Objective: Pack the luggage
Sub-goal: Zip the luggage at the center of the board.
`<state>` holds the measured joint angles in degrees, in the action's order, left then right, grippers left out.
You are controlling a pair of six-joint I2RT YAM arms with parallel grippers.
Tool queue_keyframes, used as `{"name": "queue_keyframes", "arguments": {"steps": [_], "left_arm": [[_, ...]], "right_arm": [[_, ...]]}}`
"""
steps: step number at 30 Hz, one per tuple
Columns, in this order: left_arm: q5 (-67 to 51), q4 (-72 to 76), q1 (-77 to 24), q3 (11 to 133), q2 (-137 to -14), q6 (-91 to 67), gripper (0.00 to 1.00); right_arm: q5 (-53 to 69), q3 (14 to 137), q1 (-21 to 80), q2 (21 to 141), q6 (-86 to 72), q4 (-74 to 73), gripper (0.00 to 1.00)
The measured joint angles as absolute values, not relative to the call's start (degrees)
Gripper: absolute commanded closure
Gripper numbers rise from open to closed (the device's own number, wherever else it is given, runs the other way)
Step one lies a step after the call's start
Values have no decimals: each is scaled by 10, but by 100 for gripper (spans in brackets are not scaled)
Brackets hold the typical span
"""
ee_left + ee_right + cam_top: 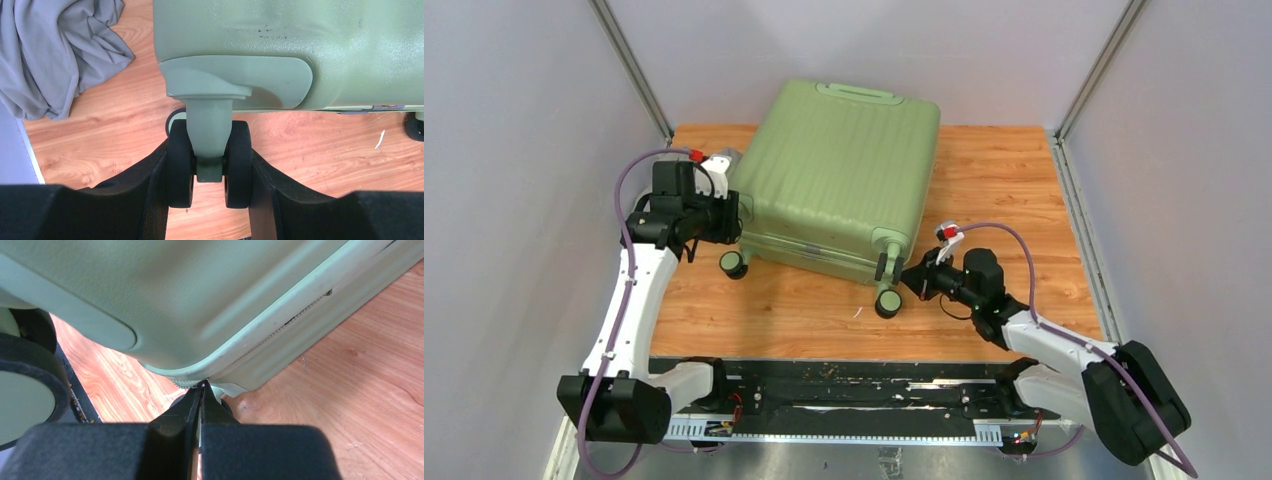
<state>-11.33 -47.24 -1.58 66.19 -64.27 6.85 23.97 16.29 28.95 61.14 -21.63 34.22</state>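
The luggage (844,170) is a light-green ribbed suitcase lying closed on the wooden table. My left gripper (732,222) is at its near left corner. In the left wrist view my left gripper (210,152) is shut on a black double wheel (181,165) of the luggage (280,40), one finger against each side. My right gripper (912,277) is at the near right corner by the wheels (887,303). In the right wrist view my right gripper (201,386) has its jaws pressed together on the zipper seam of the luggage (175,290), pinching something thin like the zipper pull.
A crumpled grey cloth (60,50) lies on the table left of the suitcase. Another wheel (733,264) stands below the left gripper. A large wheel (30,385) fills the left edge of the right wrist view. Grey walls enclose the table on three sides.
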Motion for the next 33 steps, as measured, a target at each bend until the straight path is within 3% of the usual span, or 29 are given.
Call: {"name": "queue_keyframes", "arguments": {"steps": [10, 17, 21, 23, 25, 31, 33], "left_arm": [[-93, -494, -20, 662, -640, 65, 97], [-68, -496, -25, 662, -640, 69, 98], [-58, -492, -25, 662, -640, 72, 98], [-58, -492, -25, 662, -640, 73, 98], [-59, -494, -25, 664, -640, 73, 98], [-76, -513, -37, 665, -641, 65, 98], [-77, -514, -37, 665, -642, 64, 98]], "right_arm": [[83, 137, 415, 548, -219, 334, 100], [62, 140, 451, 595, -223, 367, 100], [64, 141, 455, 605, -234, 383, 92], [63, 136, 456, 601, -241, 386, 80], [68, 124, 462, 590, -253, 388, 59], [74, 78, 482, 511, -302, 331, 13], [50, 67, 485, 469, -318, 296, 7]]}}
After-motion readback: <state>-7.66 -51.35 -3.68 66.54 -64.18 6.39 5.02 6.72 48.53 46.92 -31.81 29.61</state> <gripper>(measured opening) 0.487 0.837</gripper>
